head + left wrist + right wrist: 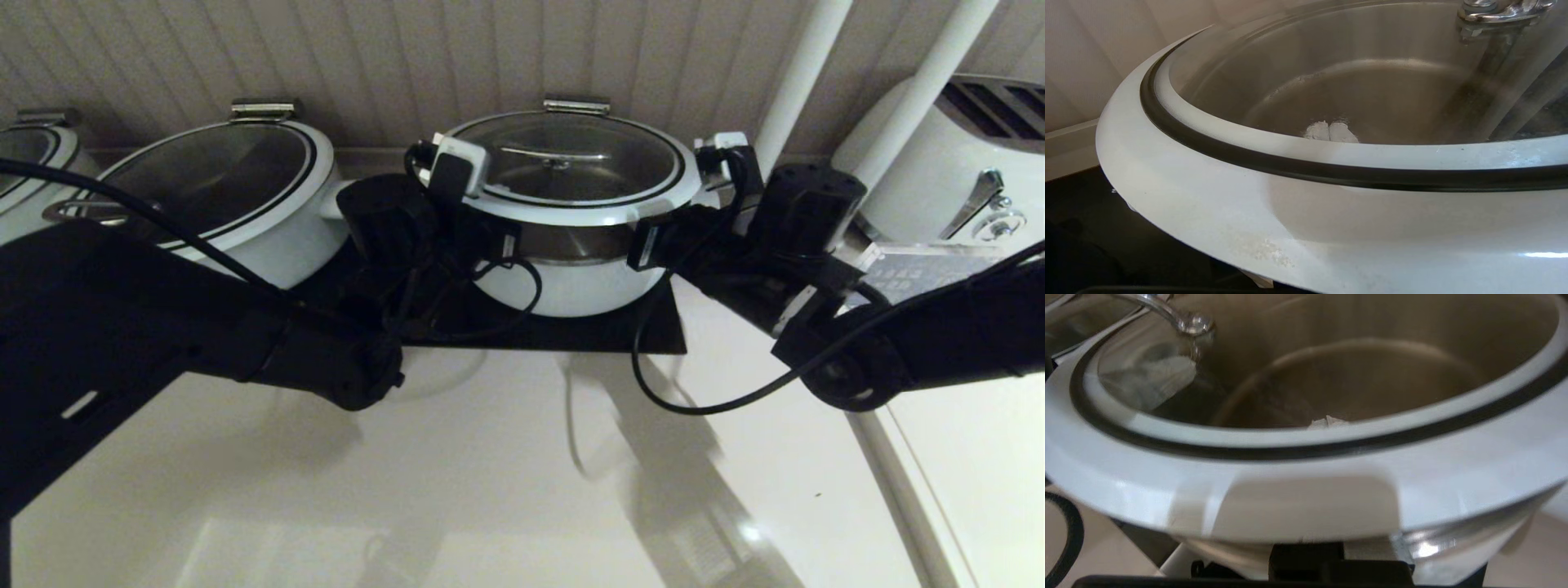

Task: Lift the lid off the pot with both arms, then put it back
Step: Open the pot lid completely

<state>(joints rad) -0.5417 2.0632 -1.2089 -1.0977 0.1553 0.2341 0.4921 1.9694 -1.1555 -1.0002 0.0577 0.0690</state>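
The lid (571,167), clear glass with a broad white rim, a black ring and a steel loop handle (555,155), sits level above the deep white pot (571,290). A shiny steel band shows between the lid's rim and the pot's white body. My left gripper (461,175) is at the lid's left edge and my right gripper (718,163) at its right edge. In the left wrist view the lid's rim (1208,196) fills the frame. The left gripper's white tips (1331,132) show through the glass, pressed together under the rim. The right gripper's tips (1327,422) show the same way under the rim (1306,486).
The pot stands on a black mat (588,335) on a pale counter. A wider white pot with darker lid glass (220,180) stands close on the left, with another (33,151) beyond it. A white appliance (939,163) and two white poles (804,73) stand on the right, with a ribbed wall behind.
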